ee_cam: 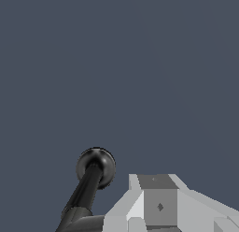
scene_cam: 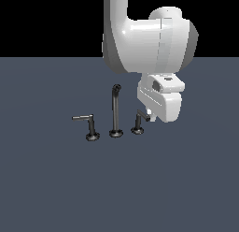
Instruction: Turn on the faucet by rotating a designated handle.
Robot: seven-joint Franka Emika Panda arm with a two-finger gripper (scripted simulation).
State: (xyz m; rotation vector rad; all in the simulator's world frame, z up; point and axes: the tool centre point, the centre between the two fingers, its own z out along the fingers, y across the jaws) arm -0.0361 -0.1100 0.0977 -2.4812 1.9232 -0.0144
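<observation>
The handle (scene_cam: pixel 138 123) is standing at about three o'clock of the spout (scene_cam: pixel 115 112), just beside it, its dark-tipped lever reaching toward the gripper (scene_cam: pixel 148 118). The gripper is hovering at the lever's tip; I cannot tell how far its jaws are standing apart, or whether they are gripping anything.

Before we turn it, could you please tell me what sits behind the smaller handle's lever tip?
The robot's white hand sits right behind the handle; the lever's dark tip is right by its pale fingers. Whether the fingers are touching it is hidden by the hand body.
</observation>
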